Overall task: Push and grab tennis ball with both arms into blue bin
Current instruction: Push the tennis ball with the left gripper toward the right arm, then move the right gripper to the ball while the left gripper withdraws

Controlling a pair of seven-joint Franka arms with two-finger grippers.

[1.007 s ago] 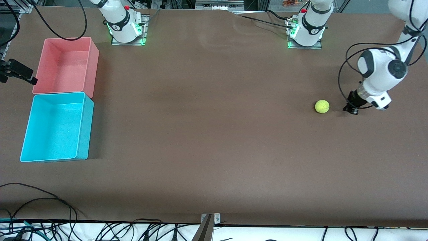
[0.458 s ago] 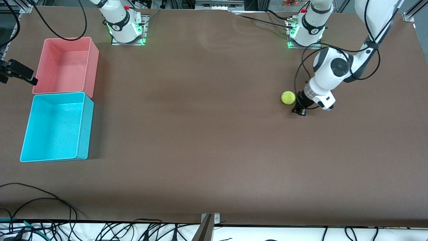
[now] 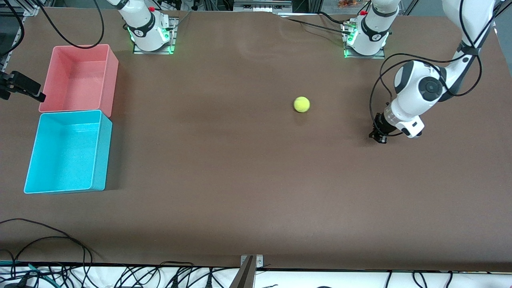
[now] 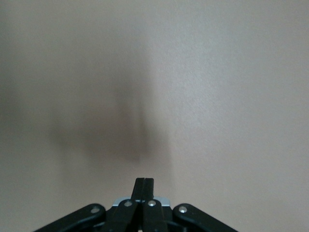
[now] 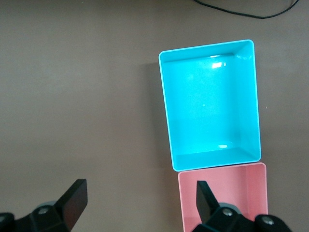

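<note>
The tennis ball (image 3: 301,104) lies on the brown table near its middle, apart from both grippers. My left gripper (image 3: 378,138) is shut and empty, low over the table toward the left arm's end, well clear of the ball. In the left wrist view its fingertips (image 4: 144,181) are pressed together over bare table, and the ball does not show there. The blue bin (image 3: 100,152) stands empty at the right arm's end. My right gripper (image 5: 140,198) is open and empty, high above the table beside the blue bin (image 5: 207,106). It is at the left edge of the front view.
An empty pink bin (image 3: 78,78) touches the blue bin, farther from the front camera, and also shows in the right wrist view (image 5: 227,193). My right gripper's black fingers jut in by the pink bin. Cables hang along the near edge.
The left gripper swept in against the ball, then drew back toward its own end. The ball rolled on toward the table's middle, a little farther from the front camera.
</note>
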